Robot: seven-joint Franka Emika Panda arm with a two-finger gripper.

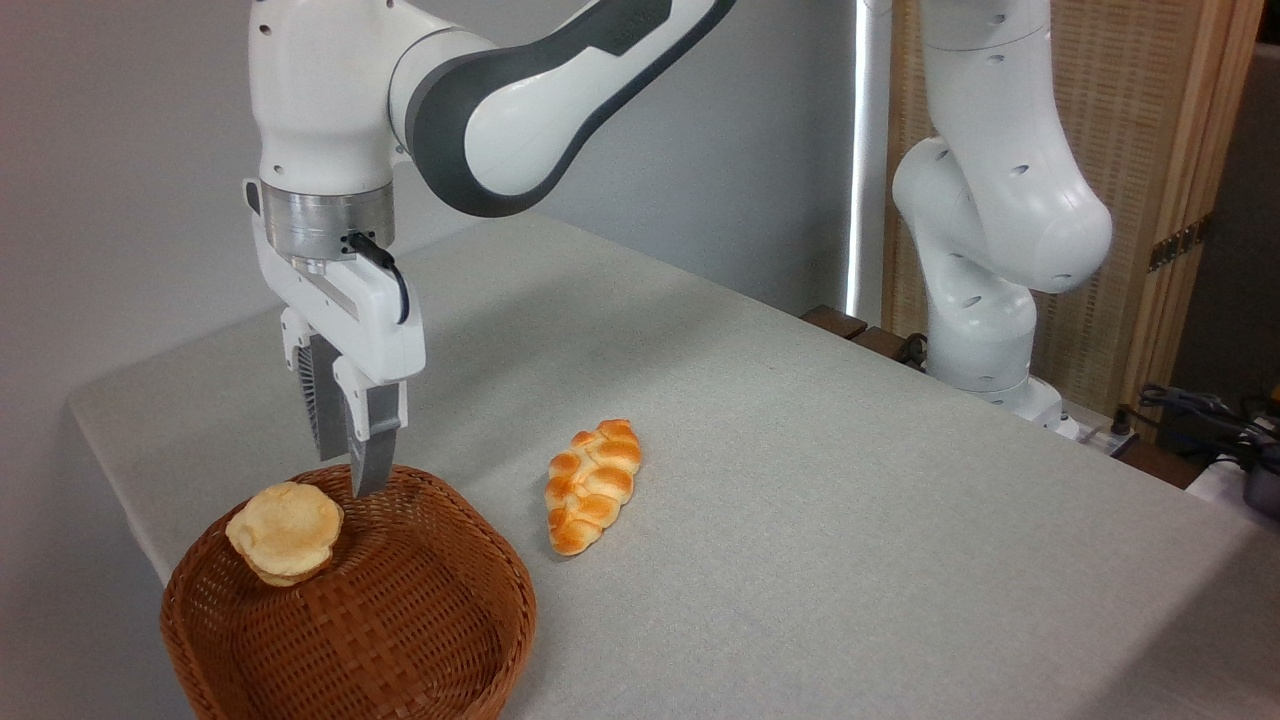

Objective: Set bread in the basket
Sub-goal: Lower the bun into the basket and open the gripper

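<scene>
At the near left corner of the counter (850,520) sits the basket (400,620), a brown wicker bowl whose near rim runs off the bottom of the picture. The bread (287,532), a pale golden bun, lies tilted against the inside of the basket's far left wall, its flat paler face turned up and toward the camera, its edge about level with the rim. Just above and slightly right of it hangs the hand (345,470), pointing straight down over the basket's far rim; its two grey fingers stand a little apart with nothing between them, and the nearer fingertip (372,478) ends close to the rim, clear of the bun. A black cable loops along the side of the hand's white body. Further right, on the bare grey cloth toward the middle of the counter, lies a braided loaf (593,485), glossy orange-brown, well apart from the basket and angled with one end toward the near edge. At the far right edge stands the arm's white base (985,340), with a wooden screen (1150,150) behind it.
</scene>
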